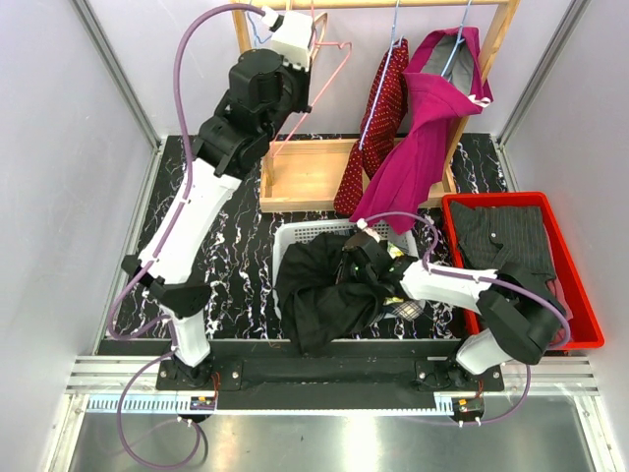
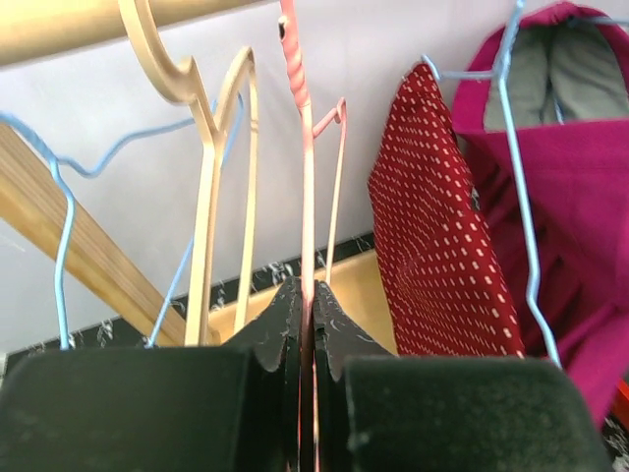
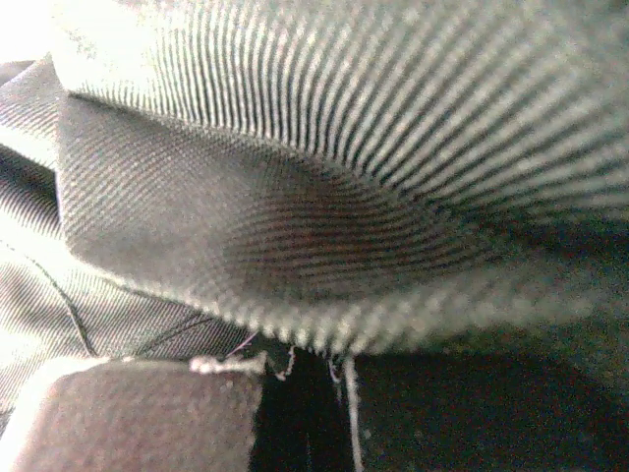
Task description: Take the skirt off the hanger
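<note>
Up at the wooden rail (image 2: 79, 25), my left gripper (image 2: 307, 295) is pinched tight on the thin stem of the pink hanger (image 2: 308, 197), the two dark pads pressed against it from either side. That hanger is bare. Just to its left hangs a cream wire hanger (image 2: 211, 216), also bare, and farther right a red polka-dot garment (image 2: 442, 246) and a magenta shirt (image 2: 580, 197) hang on blue wire hangers (image 2: 521, 177). Low over the table, my right gripper (image 3: 300, 418) has its pads pressed together, with only a sliver of dark between them. A fold of dark twill cloth fills the wrist view, its frayed edge and loose threads lying right at my fingertips; I cannot tell whether any of it is caught between the pads. From above, that gripper sits in the heap of the black skirt (image 1: 319, 290), which lies bunched in the white basket (image 1: 295, 233) on the black marbled table (image 1: 241, 256), spilling over the near rim and clear of every hanger. Beside the basket, to my right, a red tray (image 1: 580, 295) holds a dark striped garment (image 1: 506, 236).
</note>
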